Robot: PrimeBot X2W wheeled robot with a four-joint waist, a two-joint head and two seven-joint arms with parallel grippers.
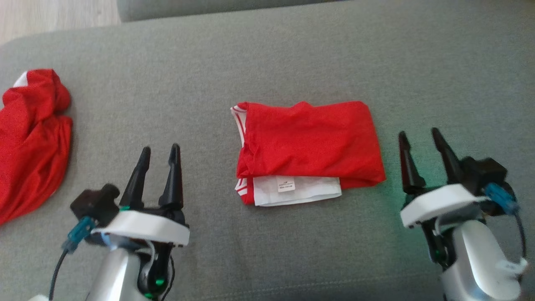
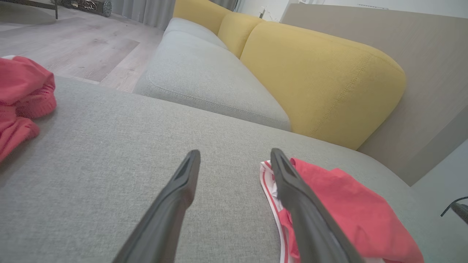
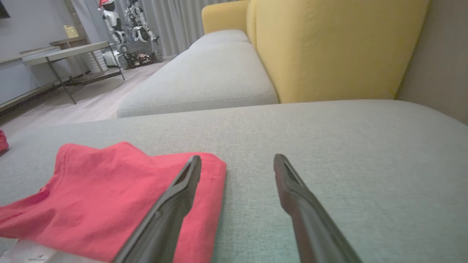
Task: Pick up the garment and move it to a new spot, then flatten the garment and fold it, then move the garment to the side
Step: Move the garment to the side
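At the left tool [image 1: 160, 147]: spread to full width, gripping nothing, poised low over the grey sofa seat [image 1: 267, 62]. At the right tool [image 1: 419, 132]: likewise wide apart and empty. Between the two, about level with both sets of tips, flat on the seat: the folded red garment [image 1: 309, 142], a tidy rectangle with a white panel [image 1: 317, 190] and label [image 1: 286, 184] peeking out at its near edge, long axis running side to side. Just left of the right tool, near but apart; well to the right of the left tool. Nearer to the right arm, then. Off at the far left of the seat: a second, crumpled red garment [image 1: 33, 138]. Likely left to do: the shift to the side, probably by a grab at a short end.
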